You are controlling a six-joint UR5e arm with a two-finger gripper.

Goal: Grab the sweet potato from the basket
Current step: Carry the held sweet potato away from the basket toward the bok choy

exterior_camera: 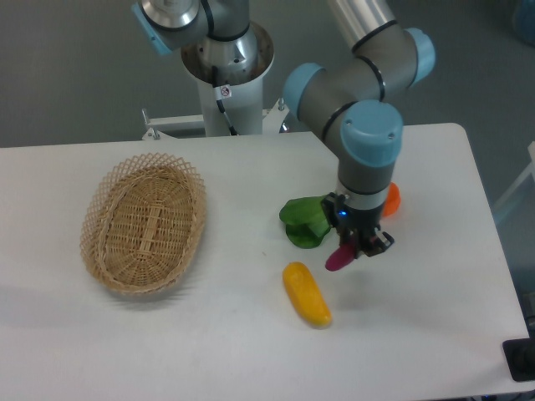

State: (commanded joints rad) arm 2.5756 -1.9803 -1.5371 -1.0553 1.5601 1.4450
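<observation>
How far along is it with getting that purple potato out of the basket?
Done: the basket sits empty. In hand: the gripper holds the sweet potato over the table, right of the yellow vegetable. Left: little, the pick looks complete.

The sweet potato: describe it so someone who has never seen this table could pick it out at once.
Start at the grey and blue robot arm over the right half of the white table and follow it down to the gripper. The sweet potato is the small oblong piece pinched there, tilted. It is magenta-purple, unlike the larger yellow vegetable lying to its lower left and the leafy green beside it.
</observation>
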